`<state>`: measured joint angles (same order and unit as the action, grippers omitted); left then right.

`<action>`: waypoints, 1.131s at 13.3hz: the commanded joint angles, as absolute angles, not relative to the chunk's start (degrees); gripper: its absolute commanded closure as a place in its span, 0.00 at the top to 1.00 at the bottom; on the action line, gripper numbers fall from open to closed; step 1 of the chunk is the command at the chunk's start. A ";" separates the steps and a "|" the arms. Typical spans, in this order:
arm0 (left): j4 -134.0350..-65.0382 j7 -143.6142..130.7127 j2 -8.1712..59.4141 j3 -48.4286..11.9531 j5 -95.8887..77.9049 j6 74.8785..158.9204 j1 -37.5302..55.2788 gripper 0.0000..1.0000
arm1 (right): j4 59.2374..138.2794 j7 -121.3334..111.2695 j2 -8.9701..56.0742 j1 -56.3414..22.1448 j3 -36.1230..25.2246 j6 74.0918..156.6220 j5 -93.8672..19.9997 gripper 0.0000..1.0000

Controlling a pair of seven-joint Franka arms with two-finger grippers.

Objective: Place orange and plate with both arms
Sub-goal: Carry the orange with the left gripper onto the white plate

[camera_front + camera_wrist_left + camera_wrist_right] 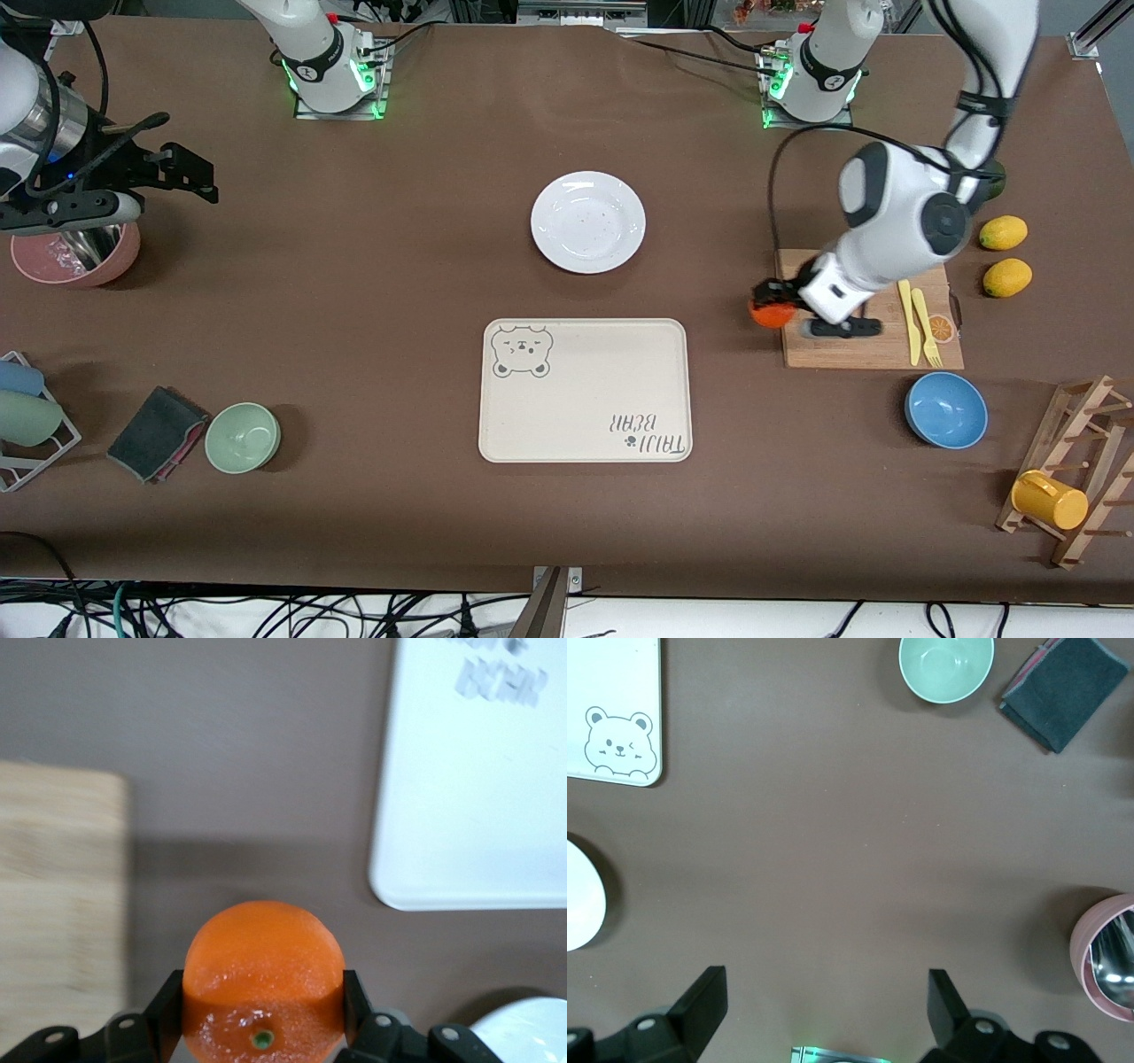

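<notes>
The left gripper (pixel 769 306) has its jaws closed on the orange (pixel 772 312), one finger pressed on each side of the fruit; in the left wrist view the orange (pixel 263 981) fills the space between the two black fingers (pixel 166 1010). The gripper holds the orange over the brown surface (pixel 354 283), just beside the edge of the wooden cutting board (pixel 873 312) that faces the middle of the surface. On this board lie a yellow knife (pixel 907 321) and a yellow fork (pixel 925 328).

The right gripper (pixel 182 173) waits over the right arm's end of the surface with its jaws wide open and nothing between them; its two fingers (pixel 700 1005) stand far apart in the right wrist view. Under this arm is a pink bowl (pixel 78 252).

The plate (pixel 587 221) lies empty in the middle of the surface, between the two arm bases. The cream tray with the bear drawing (pixel 585 390) lies nearer to the front camera than the plate.

Two lemons (pixel 1005 255) lie beside the cutting board, toward the left arm's end, and a blue bowl (pixel 945 409) stands nearer to the camera than the board. A green bowl (pixel 243 437) and a dark folded cloth (pixel 158 433) lie toward the right arm's end.
</notes>
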<state>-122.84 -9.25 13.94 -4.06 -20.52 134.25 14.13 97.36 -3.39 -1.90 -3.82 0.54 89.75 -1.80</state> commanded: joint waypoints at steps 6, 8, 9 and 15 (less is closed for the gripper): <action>-123.66 -19.67 16.17 -7.81 -32.68 139.55 30.65 0.00 | 96.42 -4.22 -2.02 -2.99 0.26 89.12 -1.67 1.00; -123.66 -24.15 18.45 -7.82 -32.78 142.55 34.70 0.00 | 96.33 -4.22 -2.02 -2.99 0.26 89.47 -1.67 1.00; -123.66 -24.69 19.76 -7.82 -32.78 144.47 37.15 0.00 | 96.24 -4.22 -2.02 -2.99 0.26 89.91 -1.58 1.00; -123.66 -31.44 23.12 -7.82 -32.61 147.57 41.66 0.12 | 94.75 -4.22 -0.62 -2.99 0.26 89.82 -1.67 1.00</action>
